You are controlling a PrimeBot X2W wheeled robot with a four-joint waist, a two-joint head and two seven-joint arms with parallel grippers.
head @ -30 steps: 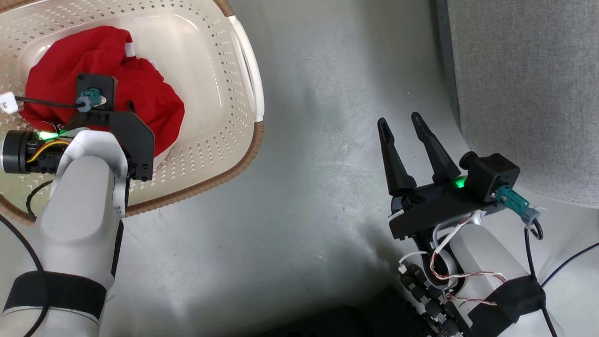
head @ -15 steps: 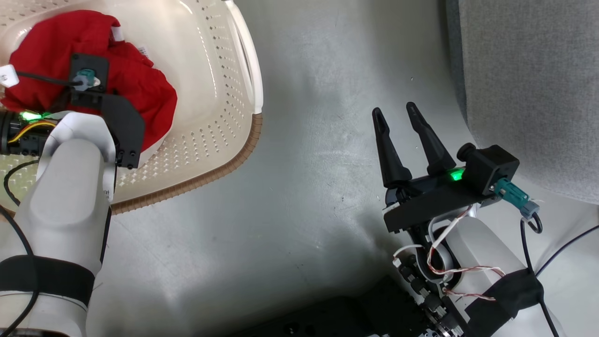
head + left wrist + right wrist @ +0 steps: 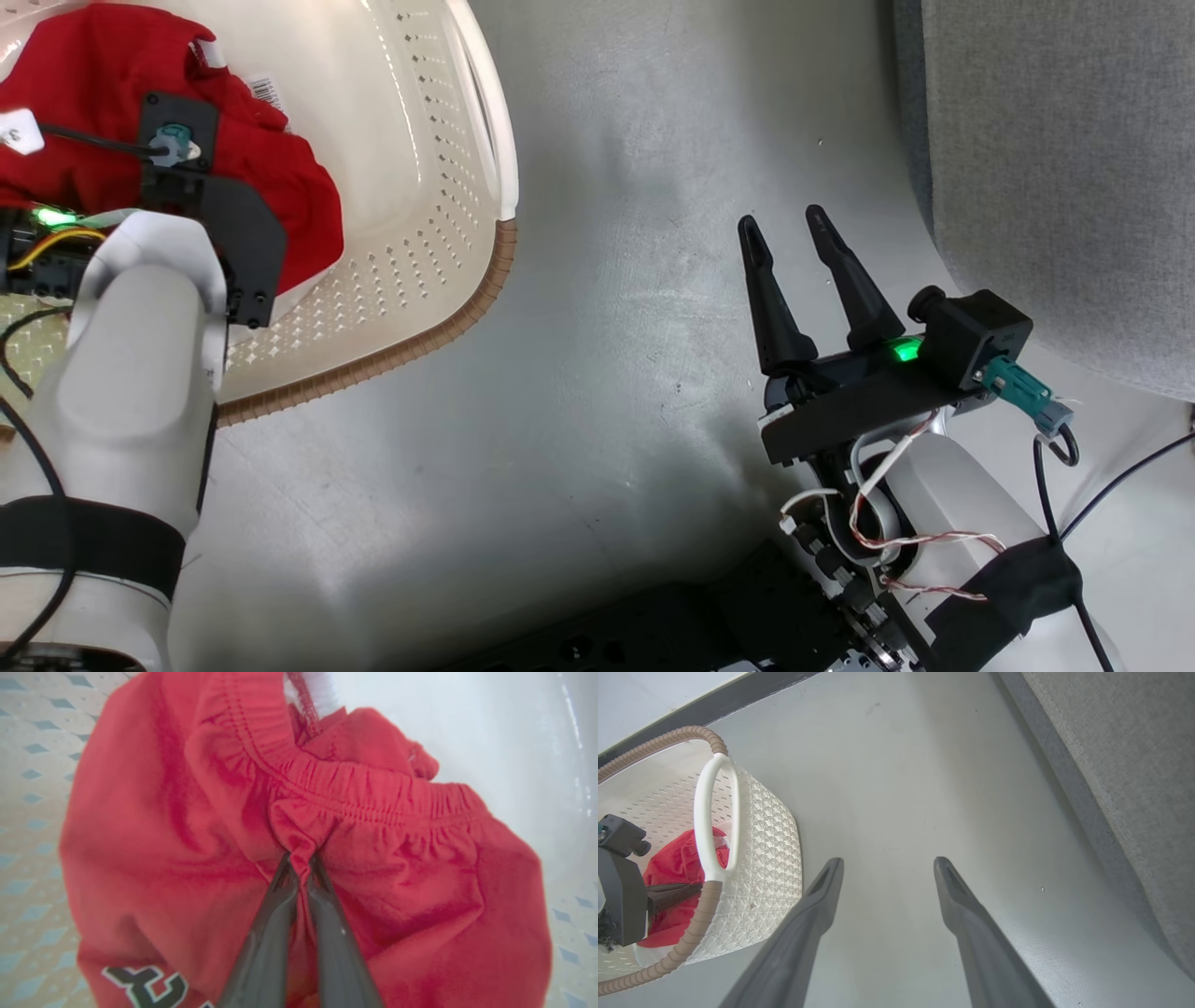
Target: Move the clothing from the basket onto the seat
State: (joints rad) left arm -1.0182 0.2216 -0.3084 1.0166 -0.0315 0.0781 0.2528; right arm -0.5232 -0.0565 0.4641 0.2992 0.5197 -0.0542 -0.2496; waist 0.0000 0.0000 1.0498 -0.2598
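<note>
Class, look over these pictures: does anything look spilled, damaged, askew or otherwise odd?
Nothing stands out. The clothing lies bunched inside the basket, a fold pinched by the left end effector; the right end effector is open.

- A cream basket [image 3: 495,187] sits at upper left on a grey floor [image 3: 607,420], holding red clothing [image 3: 299,205].
- The pale left arm [image 3: 131,373] reaches down over the clothing.
- The right gripper [image 3: 781,219], fingers parted, hovers above the floor near the grey seat [image 3: 1055,168].
</note>
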